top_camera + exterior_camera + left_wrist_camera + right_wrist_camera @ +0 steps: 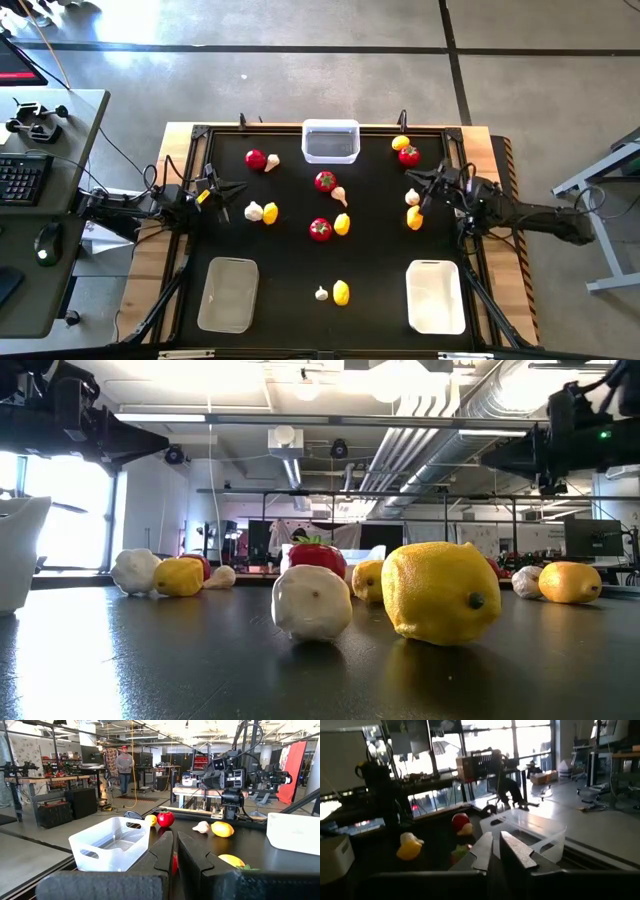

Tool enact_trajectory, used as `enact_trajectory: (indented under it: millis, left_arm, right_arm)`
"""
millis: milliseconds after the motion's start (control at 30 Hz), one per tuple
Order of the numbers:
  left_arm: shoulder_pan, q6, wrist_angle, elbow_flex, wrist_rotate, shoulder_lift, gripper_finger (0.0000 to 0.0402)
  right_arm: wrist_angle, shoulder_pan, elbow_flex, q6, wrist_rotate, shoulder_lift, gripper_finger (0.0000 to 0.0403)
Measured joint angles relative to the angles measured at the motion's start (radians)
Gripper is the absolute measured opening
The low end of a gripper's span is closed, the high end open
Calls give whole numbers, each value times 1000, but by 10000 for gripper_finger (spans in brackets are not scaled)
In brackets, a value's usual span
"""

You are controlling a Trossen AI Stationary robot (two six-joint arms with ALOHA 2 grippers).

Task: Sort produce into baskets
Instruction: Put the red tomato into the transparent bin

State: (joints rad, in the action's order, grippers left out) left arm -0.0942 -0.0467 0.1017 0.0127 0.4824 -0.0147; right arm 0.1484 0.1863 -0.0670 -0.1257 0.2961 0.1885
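Note:
Produce lies scattered on the black table: tomatoes point(325, 181) point(319, 229), lemons point(341, 292) point(414, 217) and garlic bulbs point(253, 211) point(321, 294), mostly in pairs. A clear basket point(330, 141) stands at the far middle, a beige one point(229, 294) near left and a white one point(436, 296) near right. My left gripper point(238, 187) point(175, 851) hovers level at the table's left side, shut and holding nothing. My right gripper point(412, 180) point(496, 849) hovers level at the right side above a garlic bulb point(412, 197), its fingers close together with nothing between them.
A tomato and lemon pair point(405, 150) lies at the far right, and a tomato with garlic point(262, 160) at the far left. In the low view a lemon point(440, 592) and a garlic bulb point(312, 603) lie nearest. A desk with a keyboard point(22, 178) stands left of the table.

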Motion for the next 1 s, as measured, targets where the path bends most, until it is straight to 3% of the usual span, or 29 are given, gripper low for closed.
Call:
enact_trajectory:
  millis: [500,733,1000]
  left_arm:
    - [0,-1,0,0,0,0,10]
    - [0,0,0,0,0,0,10]
    - [0,0,0,0,0,0,10]
  right_arm:
    - [-22,-157,-277,-77,17,549,205]
    - [-312,-184,-507,-48,96,691,250]
    - [-553,-99,-715,6,120,808,264]
